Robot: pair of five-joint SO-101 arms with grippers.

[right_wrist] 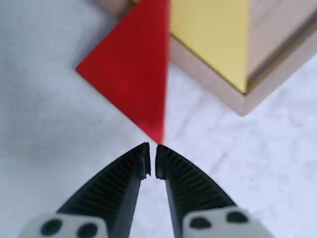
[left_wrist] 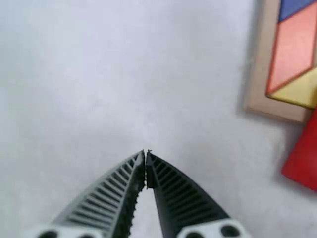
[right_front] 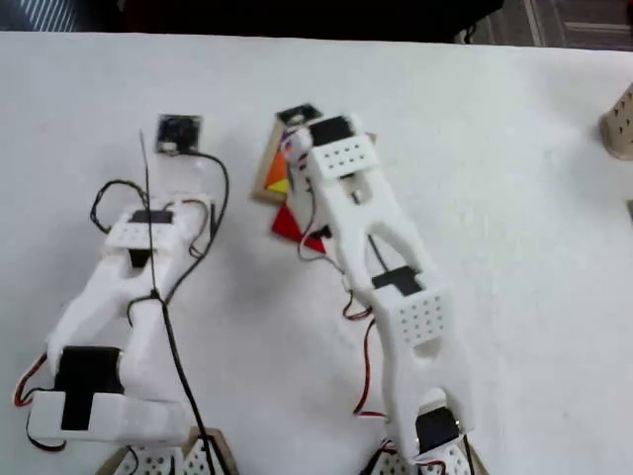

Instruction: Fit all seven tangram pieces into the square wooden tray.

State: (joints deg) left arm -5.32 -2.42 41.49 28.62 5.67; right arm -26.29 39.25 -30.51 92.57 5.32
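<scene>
Though closed, right hand (right_wrist: pixel 152 161) beside triangle (right_wrist: pixel 131 69)

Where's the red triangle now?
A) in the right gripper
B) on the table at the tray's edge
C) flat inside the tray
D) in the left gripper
B: the red triangle lies on the table at the tray, just ahead of the right gripper.

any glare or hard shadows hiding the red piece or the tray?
High view: white table lit flat and bright, no hard shadows; the right arm, not shade, covers most of the tray. Left wrist view: no glare on tray or red piece. Right wrist view: red piece evenly lit, no shadow from the right end effector.
</scene>
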